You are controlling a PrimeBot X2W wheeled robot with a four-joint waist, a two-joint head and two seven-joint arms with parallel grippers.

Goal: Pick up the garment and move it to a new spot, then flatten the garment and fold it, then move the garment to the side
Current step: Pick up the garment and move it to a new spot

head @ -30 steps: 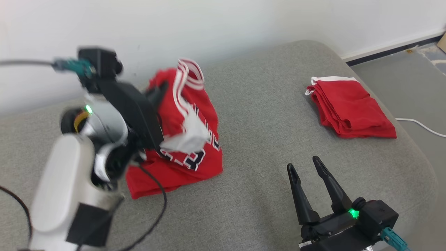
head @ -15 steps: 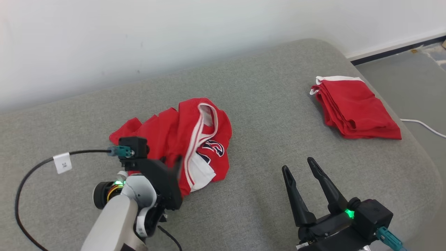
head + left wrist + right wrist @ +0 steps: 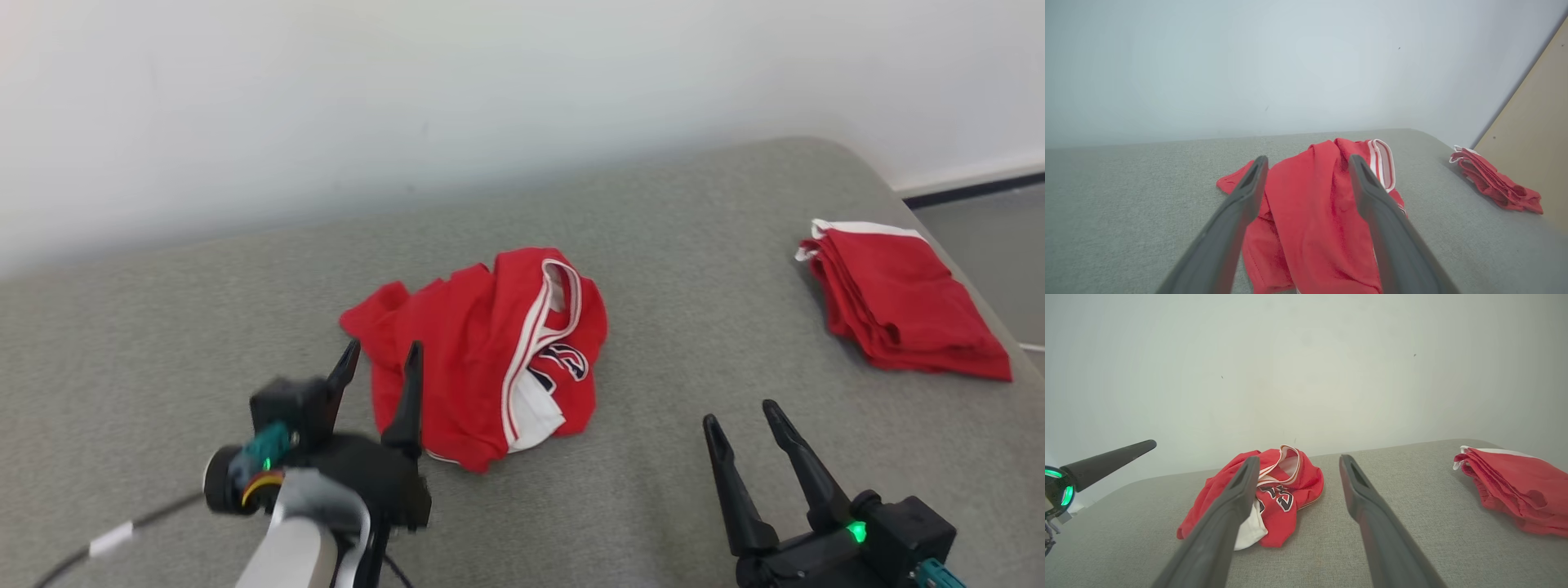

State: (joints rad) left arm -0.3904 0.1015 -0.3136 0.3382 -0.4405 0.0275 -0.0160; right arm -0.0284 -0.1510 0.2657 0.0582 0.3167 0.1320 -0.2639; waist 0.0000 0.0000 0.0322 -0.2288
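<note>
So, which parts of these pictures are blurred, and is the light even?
Head view: the wrist behind the left gripper is smeared by motion, while the jersey is sharp. Left wrist view: the near fingers look soft. Right wrist view: the light is flat and even, with a faint shadow under the jersey.

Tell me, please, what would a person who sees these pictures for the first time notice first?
The eye goes first to the crumpled red jersey, lying in a heap in the middle of the grey cushion. Next comes the folded red garment near the cushion's right edge. The left gripper is open just beside the jersey, and the right gripper is open further right.
</note>
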